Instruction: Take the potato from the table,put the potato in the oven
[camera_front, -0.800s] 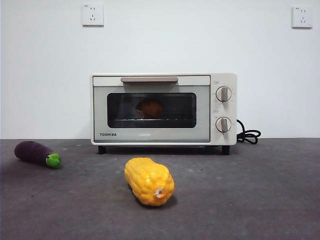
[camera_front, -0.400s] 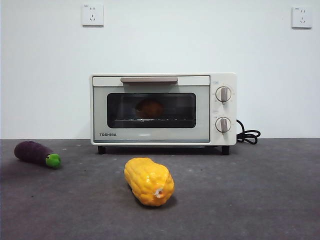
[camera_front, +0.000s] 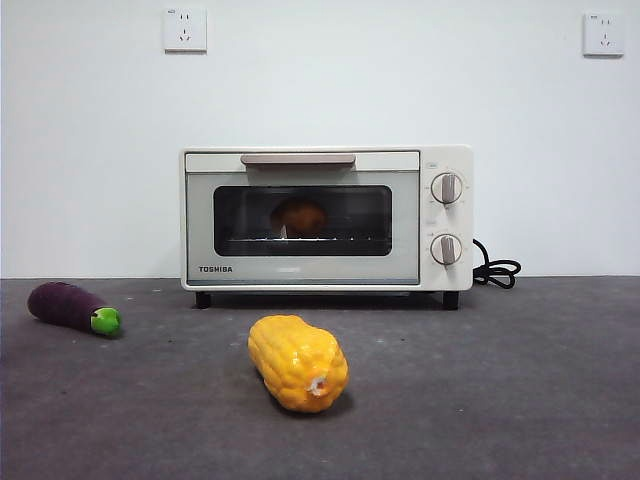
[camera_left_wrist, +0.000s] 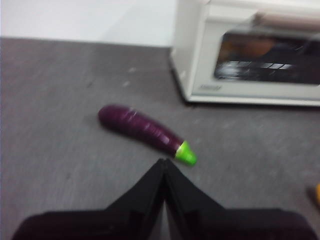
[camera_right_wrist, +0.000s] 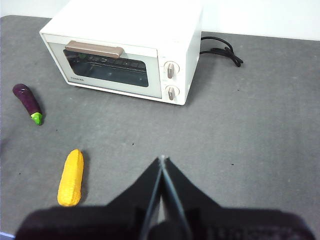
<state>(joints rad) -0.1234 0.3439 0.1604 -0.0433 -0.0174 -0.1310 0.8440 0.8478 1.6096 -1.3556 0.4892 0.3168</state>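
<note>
Nothing has moved since the earlier front frames — every item sits as it did. Largest is the grey bench (camera_front: 540, 400), then the cream Toshiba toaster oven (camera_front: 326, 218) at its back with its door shut. Behind the dark glass sits the potato (camera_front: 301, 216), on the rack. A yellow corn cob (camera_front: 298, 362) lies in front of the oven; the purple eggplant (camera_front: 72, 307) lies off to one side. Left claw (camera_left_wrist: 164, 165) near the eggplant and right claw (camera_right_wrist: 162, 161) high above the bench are both pressed closed, holding nothing.

The orange-brown potato (camera_front: 300, 217) sits inside the cream oven (camera_front: 326, 218), seemingly on its rack, behind the shut glass door, at the table's (camera_front: 520, 380) back edge.
</note>
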